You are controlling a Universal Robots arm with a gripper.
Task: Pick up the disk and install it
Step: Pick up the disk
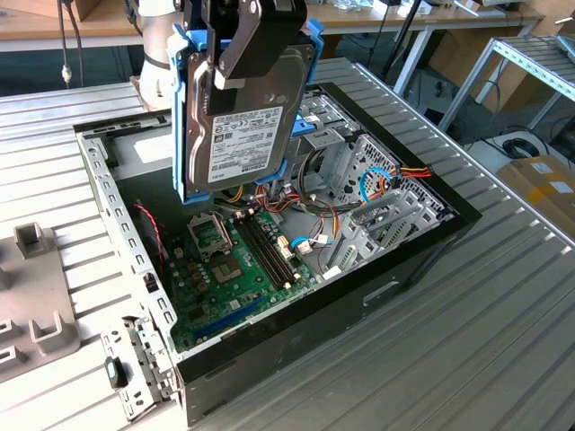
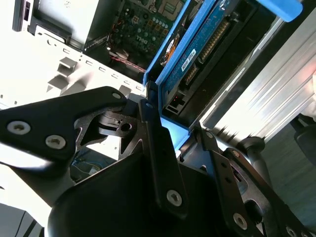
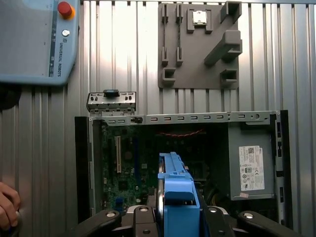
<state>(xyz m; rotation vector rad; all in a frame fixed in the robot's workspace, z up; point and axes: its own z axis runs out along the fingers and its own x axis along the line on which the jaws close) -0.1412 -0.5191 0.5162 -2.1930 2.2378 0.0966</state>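
Gripper point(image 1: 235, 61) closed on disk point(image 1: 243, 135), fingers clamped at its upper end. Disk held upright, label side out, above open PC case point(image 1: 359, 305), approx. 12 o'clock from mainboard point(image 1: 235, 260) in exterior view.

The gripper point(image 3: 178, 222) clamps the disk point(image 3: 177, 187) between its black fingers point(image 3: 143, 219), blue frame edge-on, above the open case point(image 3: 177, 118), over the motherboard point(image 3: 128, 168) and near the grey box point(image 3: 252, 163) that fills one end of the case. On the ribbed table point(image 3: 123, 59) a small bracket point(image 3: 111, 101) lies just beside the case's perforated rail, with a grey fixture plate point(image 3: 197, 54) farther out and a pendant point(image 3: 29, 44) with a red button well apart from the plate. A hand point(image 3: 7, 207) rests on the table near the case's black side wall.
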